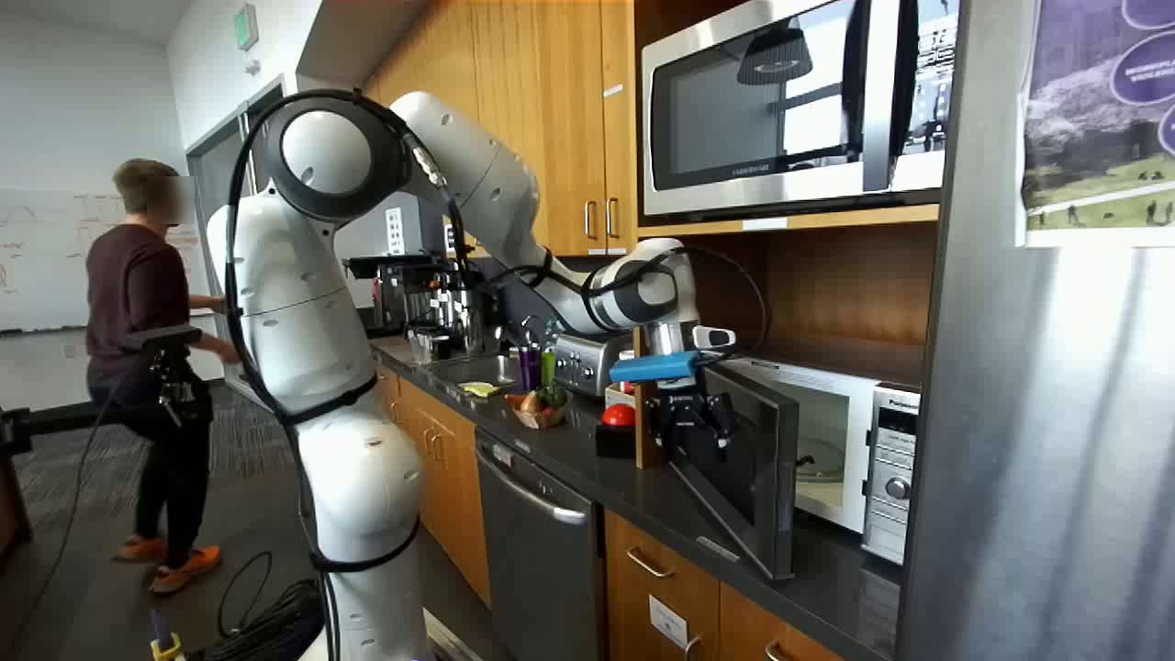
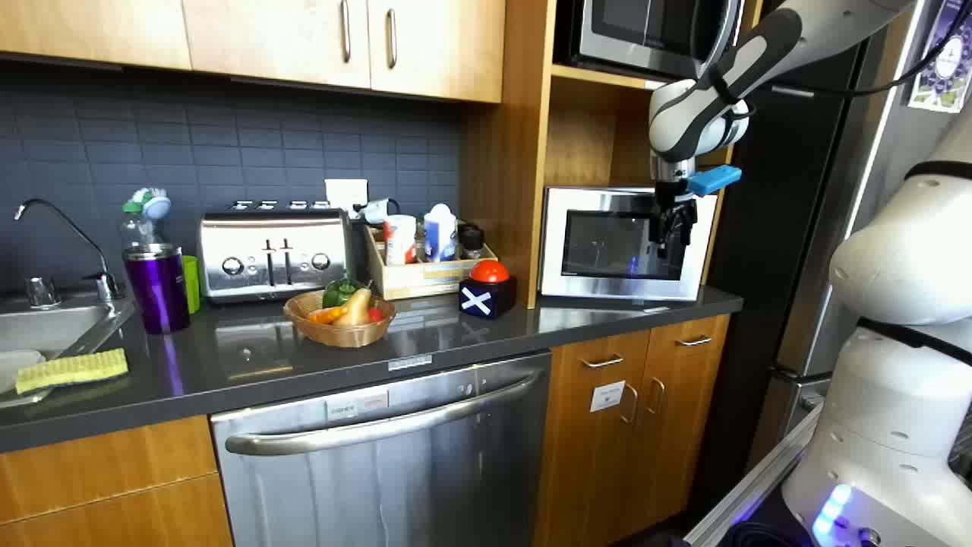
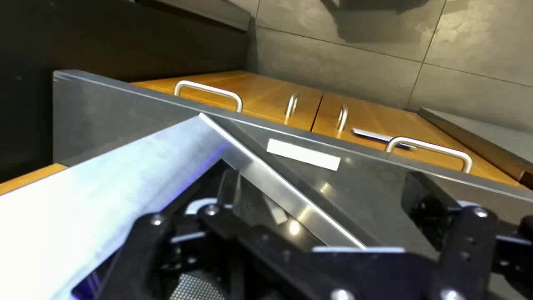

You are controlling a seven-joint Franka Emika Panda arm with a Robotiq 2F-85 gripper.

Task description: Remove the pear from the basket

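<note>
The yellow-brown pear (image 2: 355, 308) lies in a small wicker basket (image 2: 340, 334) on the counter, leaning up over its contents. A green pepper (image 2: 342, 292) and other orange and red produce lie around it. The pear (image 1: 531, 402) and basket (image 1: 543, 420) also show in an exterior view, small. My gripper (image 1: 690, 436) points down in front of the microwave door, well away from the basket. It also shows in an exterior view (image 2: 673, 239). In the wrist view my gripper (image 3: 327, 196) is open, its fingers wide apart with nothing between them. The pear and basket are out of the wrist view.
The small microwave's door (image 1: 748, 468) stands open over the counter, close to my gripper. A wooden panel (image 1: 645, 404), a red-topped button box (image 2: 487, 289), a toaster (image 2: 277, 254), a condiment box (image 2: 425, 277) and a purple tumbler (image 2: 156, 289) stand along the counter. A person (image 1: 138, 303) stands behind the arm.
</note>
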